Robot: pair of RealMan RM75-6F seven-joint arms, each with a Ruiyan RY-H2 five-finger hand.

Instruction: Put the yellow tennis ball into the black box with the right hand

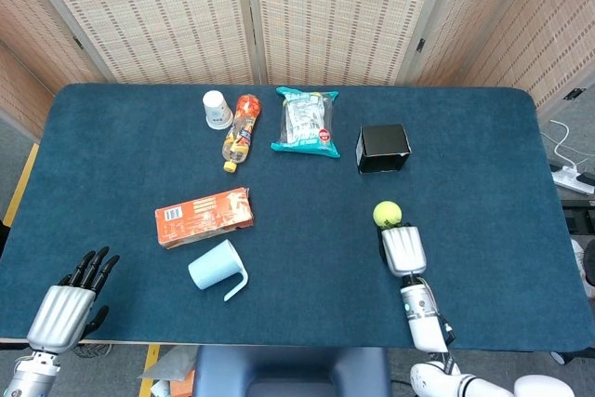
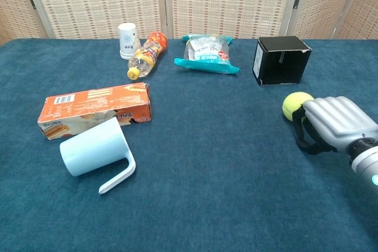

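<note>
The yellow tennis ball [image 1: 387, 214] [image 2: 295, 104] lies on the blue table, in front of the black box [image 1: 383, 147] [image 2: 282, 59] and well apart from it. My right hand [image 1: 403, 250] [image 2: 333, 123] sits just in front of the ball, palm down. Its fingers curve down onto the ball's near side and touch it without enclosing it. The box stands at the back right, its dark side facing me. My left hand [image 1: 67, 309] rests at the table's near left corner with fingers spread, holding nothing; only the head view shows it.
A light blue cup [image 1: 217, 268] lies on its side near the front left, beside an orange carton [image 1: 204, 218]. At the back lie a bottle [image 1: 242, 130], a white cup [image 1: 217, 110] and a snack bag [image 1: 305, 122].
</note>
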